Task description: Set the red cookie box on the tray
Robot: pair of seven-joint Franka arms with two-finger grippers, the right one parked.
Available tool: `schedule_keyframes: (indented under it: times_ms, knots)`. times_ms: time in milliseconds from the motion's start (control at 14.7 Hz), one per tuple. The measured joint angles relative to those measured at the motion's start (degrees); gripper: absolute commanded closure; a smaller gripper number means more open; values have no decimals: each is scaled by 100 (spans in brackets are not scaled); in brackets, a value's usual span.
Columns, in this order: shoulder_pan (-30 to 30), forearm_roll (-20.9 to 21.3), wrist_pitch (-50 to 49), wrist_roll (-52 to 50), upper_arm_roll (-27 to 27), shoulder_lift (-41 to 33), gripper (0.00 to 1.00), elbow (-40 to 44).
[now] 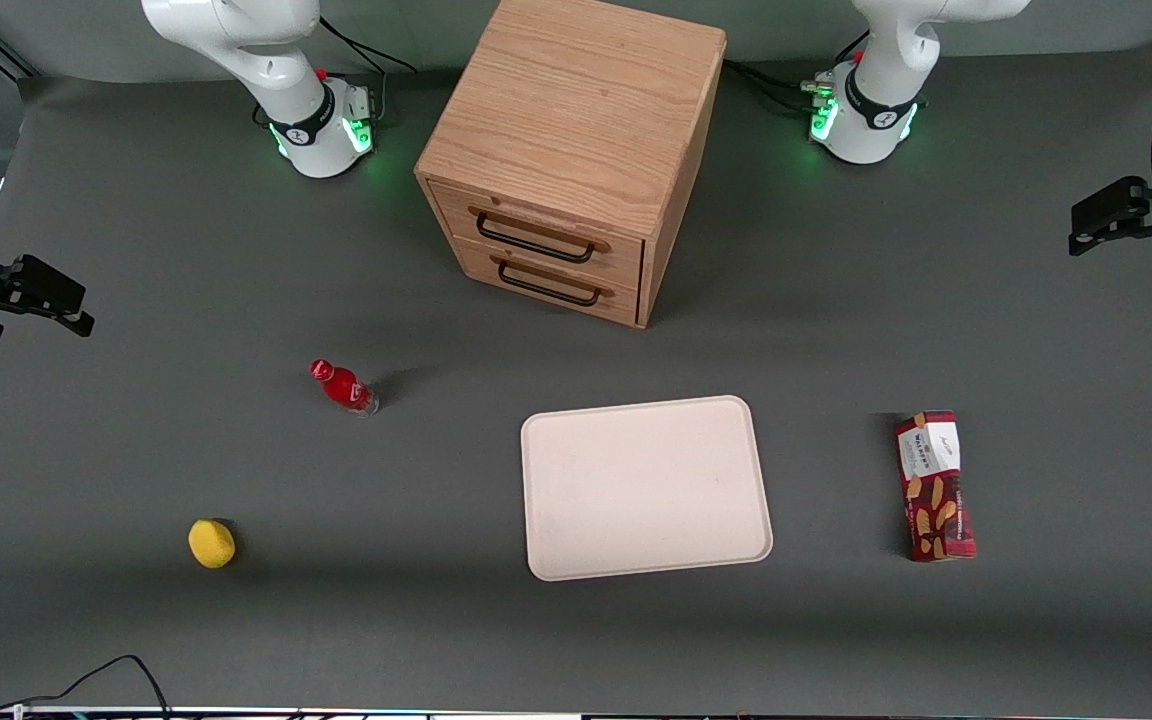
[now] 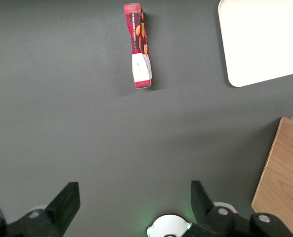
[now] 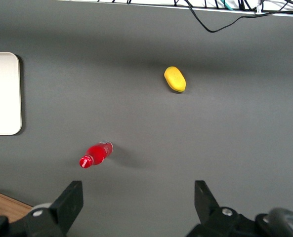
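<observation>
Writing on red cookie box point(image 1: 934, 486) label unreadable; hand point(image 2: 134, 205) spread, high above.

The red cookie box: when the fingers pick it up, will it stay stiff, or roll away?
The red cookie box looks flat-sided, lying on the table, so rolling seems unlikely. Its long narrow shape may tilt if gripped near an end. The open gripper hangs above bare table, apart from it.
</observation>
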Motion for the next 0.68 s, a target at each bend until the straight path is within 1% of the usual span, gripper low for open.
schedule_keyframes:
  times_ms: [544,680]
  knots:
    - [-30,-45,16,125,80,23,0,-8]
    - [-30,-46,239,125,82,174,0,-46]
